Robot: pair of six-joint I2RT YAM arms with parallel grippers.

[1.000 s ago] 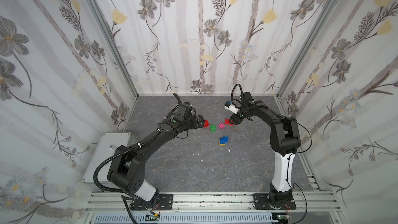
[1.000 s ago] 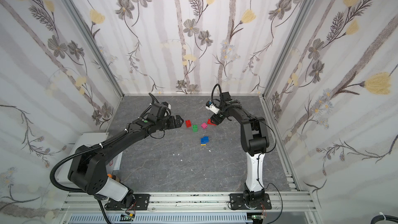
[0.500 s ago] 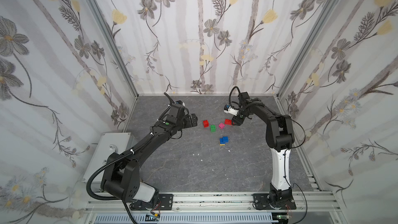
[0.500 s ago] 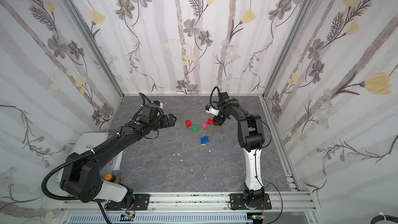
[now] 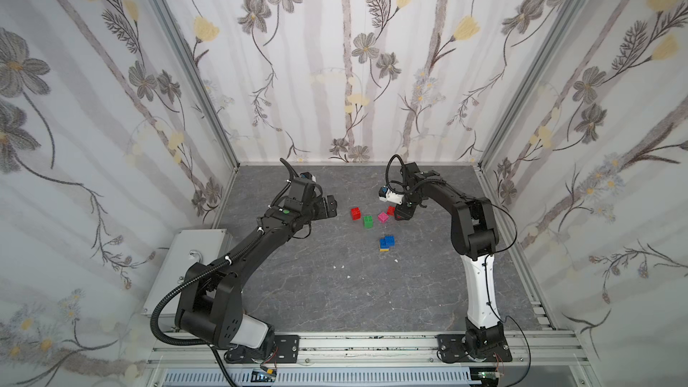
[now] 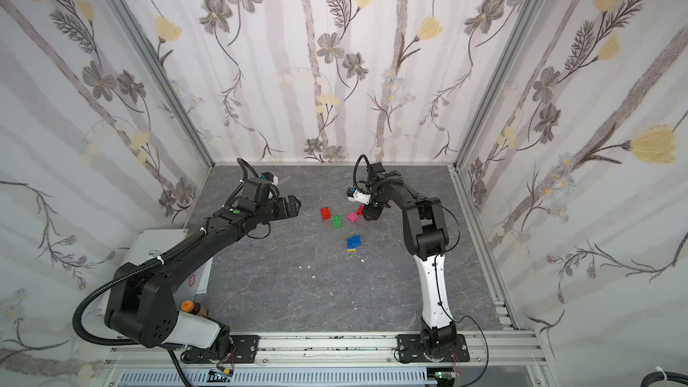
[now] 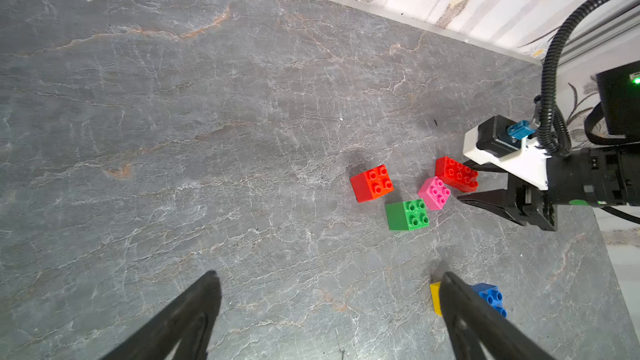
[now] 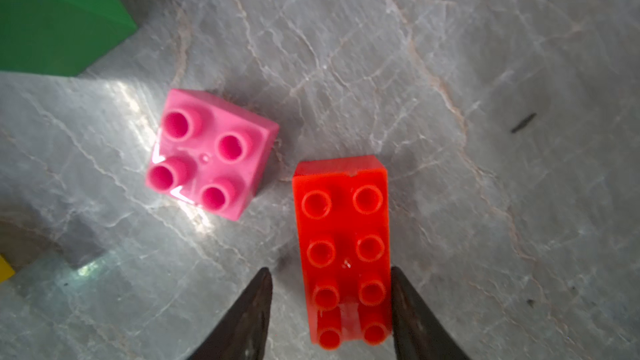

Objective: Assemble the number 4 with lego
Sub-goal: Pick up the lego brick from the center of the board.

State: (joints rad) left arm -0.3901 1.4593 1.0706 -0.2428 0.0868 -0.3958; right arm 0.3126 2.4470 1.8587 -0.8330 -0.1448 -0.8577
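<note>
Veined grey tabletop [image 8: 485,64]: right end effector [image 8: 329,269] loosely straddles oblong studded red brick [image 8: 343,223], left end effector [image 7: 329,273] wide.

Left arm [image 5: 242,251] blk, white base link, ribbed conduit, green dot; right arm [image 5: 480,284] white lower link, blk upper.

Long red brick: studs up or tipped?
Studs up: the long red brick lies flat on the table, all eight studs facing the right wrist camera.
</note>
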